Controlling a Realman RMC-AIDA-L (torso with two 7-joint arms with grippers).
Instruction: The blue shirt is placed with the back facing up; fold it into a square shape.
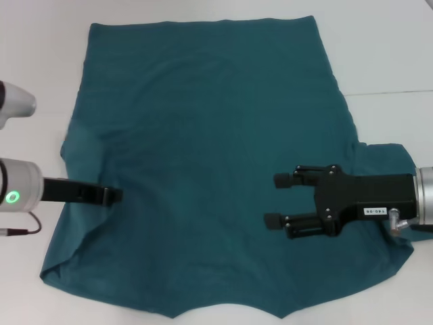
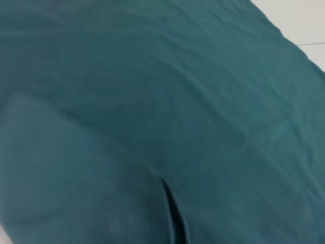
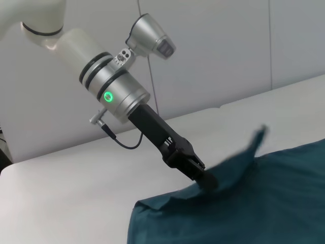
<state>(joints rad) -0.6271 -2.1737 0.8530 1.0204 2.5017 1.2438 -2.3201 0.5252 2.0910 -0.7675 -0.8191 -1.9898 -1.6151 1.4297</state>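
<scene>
**Teal knit spread flat, my left tool pinching its edge**

The blue shirt (image 1: 210,156) lies spread across the white counter (image 1: 385,47), a broad sheet of soft, matte teal-blue knit with no print. Its far edge runs straight; its near edge dips into shallow points. Low ripples and faint creases cross the cloth, plain in my left wrist view, where the fabric (image 2: 152,101) fills nearly everything and one narrow dark fold (image 2: 172,211) stands up from the surface.

My left tool (image 1: 111,196) reaches in from the left side of the shirt, its slim black fingers closed on the cloth there. In the right wrist view that tool (image 3: 203,179) grips a pinch of fabric, and the cloth (image 3: 238,168) rises around it into a soft peaked flap above the counter (image 3: 61,203).

My right tool (image 1: 277,200) hovers over the right half of the shirt, near the sleeve (image 1: 385,159) that bulges out at that side. Its two blocky black fingers (image 1: 287,179) stand wide apart and hold nothing. Behind them sits the squared black body with a small white label (image 1: 374,212).
</scene>
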